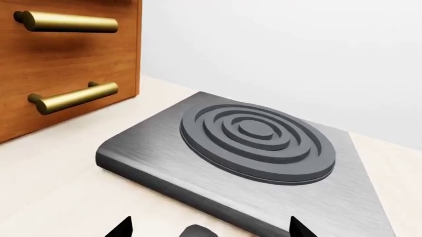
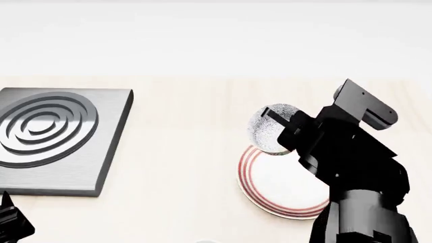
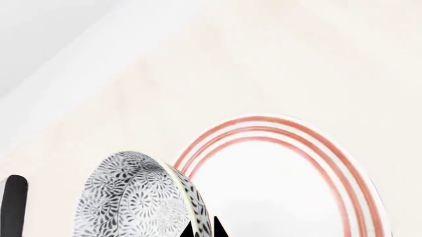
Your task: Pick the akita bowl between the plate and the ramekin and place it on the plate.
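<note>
Right wrist view: akita bowl (image 3: 142,197) rim between jaws.

Plate (image 2: 270,187) partly behind right arm (image 2: 357,167)

Pale cream countertop (image 2: 175,152) w/ faint wood-like grain, running back to a plain white wall (image 2: 216,35). Light is soft & even, only weak shadows under things. On the counter's left side in the head view sits a brushed dark-grey metal hob slab (image 2: 108,152) w/ rounded edges, carrying a round burner (image 2: 44,129) of raised concentric rings (darker grey than the slab). The left wrist view shows a wooden cabinet (image 1: 72,64) standing near the slab, warm brown w/ visible grain, w/ two brass bar handles, upper (image 1: 66,22) & lower (image 1: 72,97), one above the other.
</note>
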`<state>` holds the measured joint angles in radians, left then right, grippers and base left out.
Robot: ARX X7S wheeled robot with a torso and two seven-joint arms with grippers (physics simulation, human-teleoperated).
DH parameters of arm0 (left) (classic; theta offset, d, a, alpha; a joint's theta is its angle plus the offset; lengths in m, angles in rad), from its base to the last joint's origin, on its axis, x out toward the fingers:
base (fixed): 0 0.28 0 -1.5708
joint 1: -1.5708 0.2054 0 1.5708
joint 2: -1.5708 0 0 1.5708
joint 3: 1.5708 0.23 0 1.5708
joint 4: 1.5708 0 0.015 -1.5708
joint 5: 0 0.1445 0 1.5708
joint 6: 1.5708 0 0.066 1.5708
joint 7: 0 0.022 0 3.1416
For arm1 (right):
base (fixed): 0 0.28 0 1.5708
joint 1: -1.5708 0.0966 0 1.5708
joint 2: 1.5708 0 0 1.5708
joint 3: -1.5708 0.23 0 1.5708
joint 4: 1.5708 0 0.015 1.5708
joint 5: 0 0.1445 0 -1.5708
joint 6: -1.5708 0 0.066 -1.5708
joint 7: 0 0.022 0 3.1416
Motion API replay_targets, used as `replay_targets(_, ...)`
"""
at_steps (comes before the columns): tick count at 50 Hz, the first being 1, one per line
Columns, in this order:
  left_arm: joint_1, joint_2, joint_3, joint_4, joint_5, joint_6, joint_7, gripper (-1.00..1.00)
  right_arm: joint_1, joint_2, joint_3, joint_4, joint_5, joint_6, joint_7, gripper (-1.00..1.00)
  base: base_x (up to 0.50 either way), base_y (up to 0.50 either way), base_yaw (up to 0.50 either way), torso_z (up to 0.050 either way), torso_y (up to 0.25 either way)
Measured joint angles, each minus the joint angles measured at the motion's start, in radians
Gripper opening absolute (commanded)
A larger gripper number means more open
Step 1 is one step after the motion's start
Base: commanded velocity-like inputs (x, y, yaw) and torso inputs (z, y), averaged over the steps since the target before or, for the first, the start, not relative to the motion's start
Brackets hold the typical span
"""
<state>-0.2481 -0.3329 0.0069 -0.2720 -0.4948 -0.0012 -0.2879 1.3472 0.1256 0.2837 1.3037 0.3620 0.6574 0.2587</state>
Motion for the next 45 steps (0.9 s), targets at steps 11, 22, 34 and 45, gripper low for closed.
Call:
replay_targets(11, 0.001, -0.002, 0.002, 0.002, -0.002, -0.001, -0.002, 1.00, -0.019, -0.012, 0.196, 0.005, -0.140, -0.021, 0.011, -1.00, 0.00, 0.00, 0.00, 0.000, 0.001)
replay_targets(22, 0.000, -0.002, 0.003, -0.002, -0.002, 0.002, -0.002, 1.00, -0.036, -0.017, 0.354, 0.005, -0.236, -0.047, 0.027, -1.00, 0.00, 0.00, 0.00, 0.000, 0.000)
replay_targets(34, 0.000, -0.003, 0.005, -0.003, -0.004, 0.003, -0.003, 1.00, -0.050, -0.018, 0.476, 0.005, -0.298, -0.074, 0.045, -1.00, 0.00, 0.00, 0.00, 0.000, 0.000)
replay_targets(45, -0.001, -0.003, 0.007, -0.005, -0.004, 0.005, -0.004, 1.00, -0.064, -0.021, 0.567, 0.005, -0.323, -0.098, 0.051, -1.00, 0.00, 0.00, 0.00, 0.000, 0.001)
